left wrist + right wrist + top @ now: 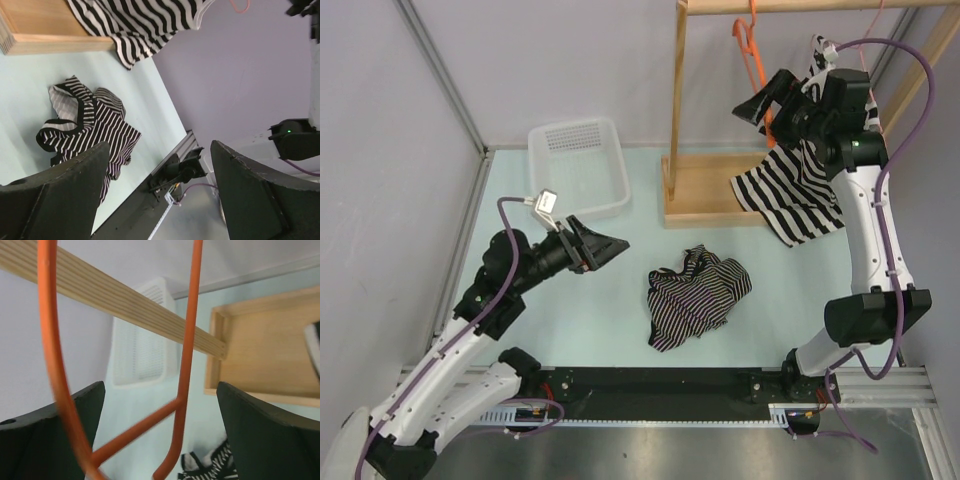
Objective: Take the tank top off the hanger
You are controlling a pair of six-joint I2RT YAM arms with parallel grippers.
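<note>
Thin orange plastic hanger [186, 340] runs btwn spread fingers of right gripper [160, 390], wooden rack post [125, 307] just beyond. Flat wooden rack base [705, 190] takes far edge of table [600, 330], white mesh plastic basket [578, 165] beside it. Crumpled black-white striped garment [695, 295] mid-table; bare gap btwn it & basket, left gripper [160, 145] hanging there.

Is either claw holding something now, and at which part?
Nothing is held. The left claw is open and empty; the right claw is open around the orange hanger.
</note>
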